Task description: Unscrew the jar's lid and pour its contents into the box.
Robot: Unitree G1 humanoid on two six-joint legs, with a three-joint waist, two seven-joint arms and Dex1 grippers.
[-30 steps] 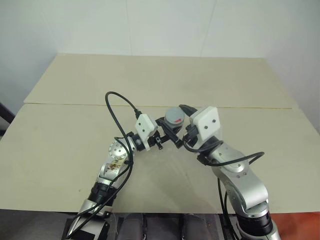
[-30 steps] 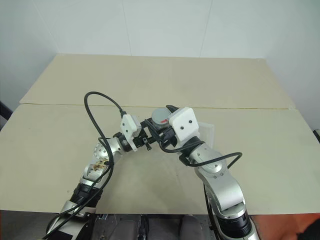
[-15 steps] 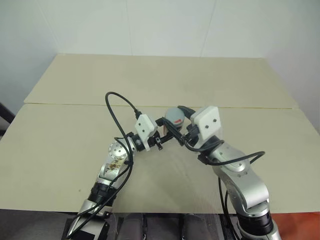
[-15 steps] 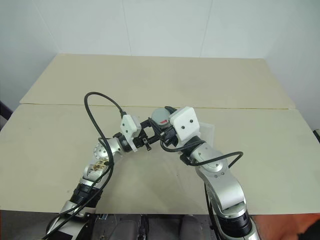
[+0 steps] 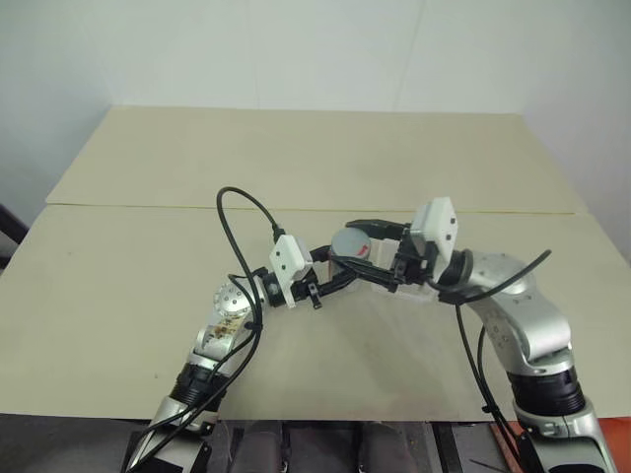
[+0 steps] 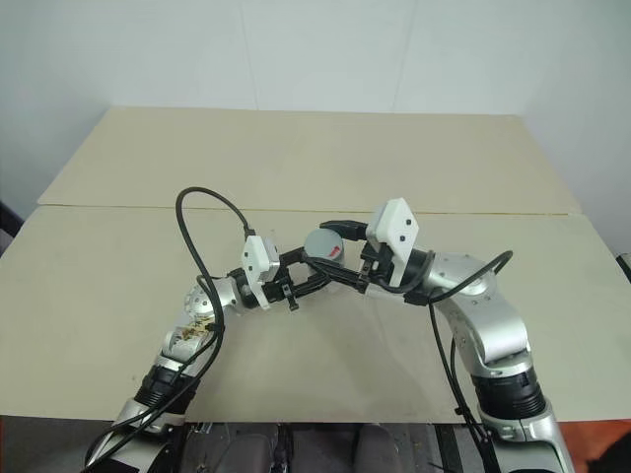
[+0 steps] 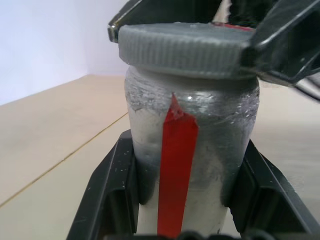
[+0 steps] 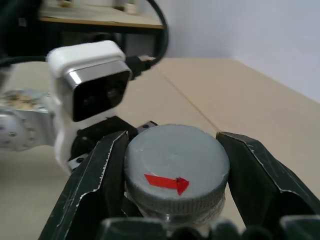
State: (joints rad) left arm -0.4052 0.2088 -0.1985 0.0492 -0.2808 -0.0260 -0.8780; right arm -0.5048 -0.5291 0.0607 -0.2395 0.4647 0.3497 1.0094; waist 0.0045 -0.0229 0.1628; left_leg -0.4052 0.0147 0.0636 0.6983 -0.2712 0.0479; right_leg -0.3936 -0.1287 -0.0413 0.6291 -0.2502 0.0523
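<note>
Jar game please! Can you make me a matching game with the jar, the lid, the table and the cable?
Things:
1. jar
2. lid
3. table
4. black cable

Descriptions:
A. beige and flat
B. looping above the left arm
C. gripped around its edge by the right gripper
D. silver-grey with a red stripe, held in the left gripper

Pairs: 1-D, 2-C, 3-A, 4-B
</note>
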